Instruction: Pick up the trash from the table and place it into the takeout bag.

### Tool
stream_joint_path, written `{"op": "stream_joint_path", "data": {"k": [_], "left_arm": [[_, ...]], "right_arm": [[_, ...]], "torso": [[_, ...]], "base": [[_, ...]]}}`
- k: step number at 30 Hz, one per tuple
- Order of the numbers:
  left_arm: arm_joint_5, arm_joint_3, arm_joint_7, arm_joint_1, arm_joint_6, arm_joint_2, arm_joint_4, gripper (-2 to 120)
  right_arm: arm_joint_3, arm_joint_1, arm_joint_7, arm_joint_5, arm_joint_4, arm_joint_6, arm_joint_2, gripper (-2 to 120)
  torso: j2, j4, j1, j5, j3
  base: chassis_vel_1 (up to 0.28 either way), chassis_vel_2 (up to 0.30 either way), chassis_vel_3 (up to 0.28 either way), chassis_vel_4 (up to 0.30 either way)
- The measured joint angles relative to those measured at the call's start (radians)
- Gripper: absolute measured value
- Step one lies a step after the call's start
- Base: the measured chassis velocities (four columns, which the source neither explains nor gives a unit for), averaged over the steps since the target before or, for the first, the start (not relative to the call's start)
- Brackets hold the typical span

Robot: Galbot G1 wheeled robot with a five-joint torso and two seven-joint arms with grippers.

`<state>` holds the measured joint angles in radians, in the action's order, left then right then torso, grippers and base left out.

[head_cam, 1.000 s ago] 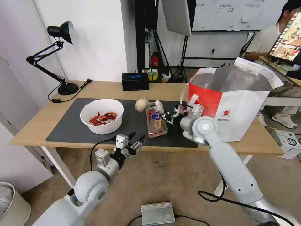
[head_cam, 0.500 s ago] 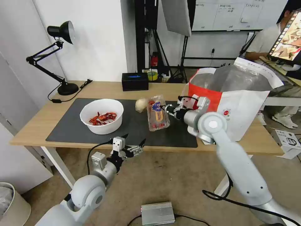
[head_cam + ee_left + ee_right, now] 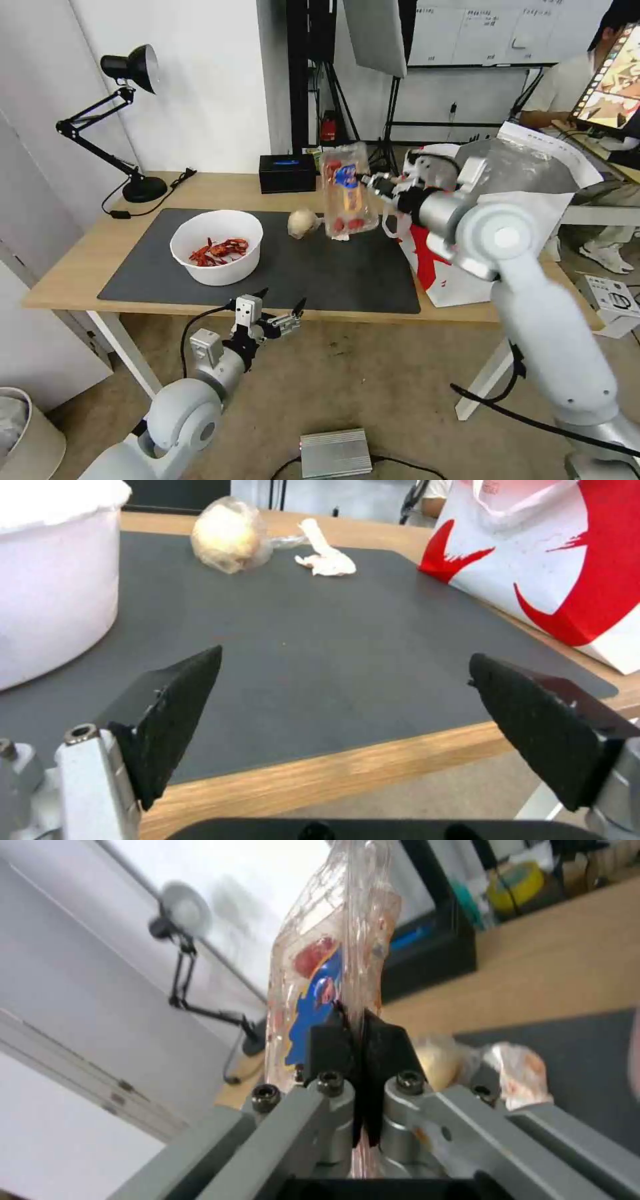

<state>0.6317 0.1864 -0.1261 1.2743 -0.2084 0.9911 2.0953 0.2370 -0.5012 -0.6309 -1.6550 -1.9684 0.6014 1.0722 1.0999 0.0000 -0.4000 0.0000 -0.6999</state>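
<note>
Right end effector (image 3: 369,179) has lifted, gripping the tray (image 3: 345,191); left end effector (image 3: 280,311) spread.

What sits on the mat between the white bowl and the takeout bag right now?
In the head view, between the white bowl and the takeout bag lie the beige ball and a tissue wad; the rest of that mat is bare.

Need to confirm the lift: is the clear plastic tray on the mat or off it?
Off it. The right gripper pinches the clear plastic tray, which hangs on edge in the air above the mat.
</note>
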Motion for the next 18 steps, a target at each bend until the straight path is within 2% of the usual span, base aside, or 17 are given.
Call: {"op": "stream_joint_path", "data": {"k": [9, 18], "left_arm": [[0.000, -0.001, -0.001, 0.001, -0.008, -0.001, 0.007, 100], [0.000, 0.006, -0.002, 0.014, -0.010, 0.014, 0.012, 100]], "right_arm": [[0.103, 0.025, -0.037, -0.079, -0.009, -0.022, -0.091, 0], [0.139, 0.049, -0.045, -0.095, 0.020, -0.035, -0.126, 0]], "torso": [[0.000, -0.0002, 0.000, 0.0002, 0.000], [0.000, 0.0000, 0.000, 0.0001, 0.000]], "base": [[0.000, 0.000, 0.000, 0.000], [0.000, 0.000, 0.000, 0.000]]}}
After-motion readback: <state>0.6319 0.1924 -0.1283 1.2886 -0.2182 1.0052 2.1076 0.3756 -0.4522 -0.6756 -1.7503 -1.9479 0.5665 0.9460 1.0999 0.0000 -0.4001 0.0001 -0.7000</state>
